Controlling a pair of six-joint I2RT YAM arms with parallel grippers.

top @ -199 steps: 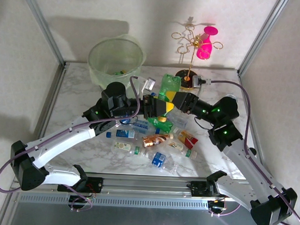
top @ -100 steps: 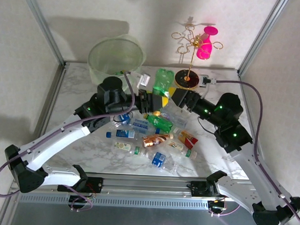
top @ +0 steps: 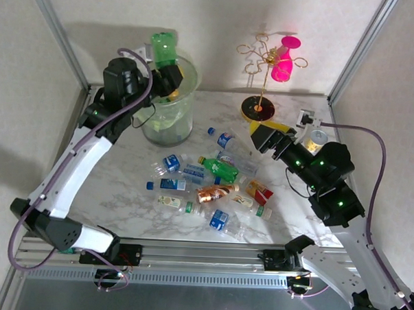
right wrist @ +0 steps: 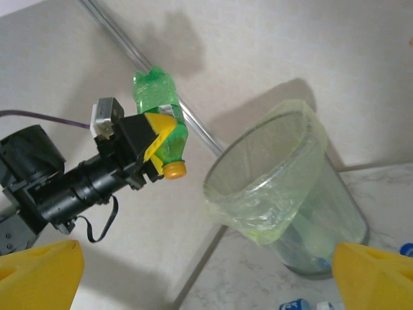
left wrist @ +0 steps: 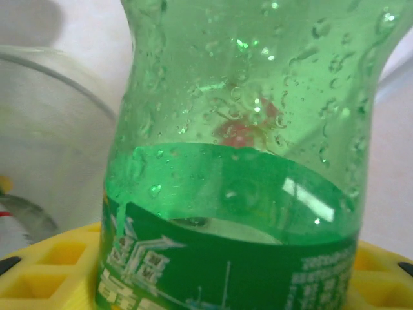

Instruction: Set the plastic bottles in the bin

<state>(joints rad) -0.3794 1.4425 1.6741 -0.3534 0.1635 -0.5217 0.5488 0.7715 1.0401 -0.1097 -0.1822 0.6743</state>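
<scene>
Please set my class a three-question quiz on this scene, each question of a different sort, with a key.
1. True or false: the left end effector holds a green bottle.
2. The right end effector is: A open; B shut on a bottle; C shut on a can.
3. What colour is the cup on the wire stand?
Key: 1 true; 2 A; 3 pink.

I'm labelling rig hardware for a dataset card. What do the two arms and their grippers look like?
The left arm and right arm share white link shells, black joint housings and small green lights. A purple cable runs along each. The left gripper and right gripper have black bodies and yellow fingers moulded with square cells.
</scene>
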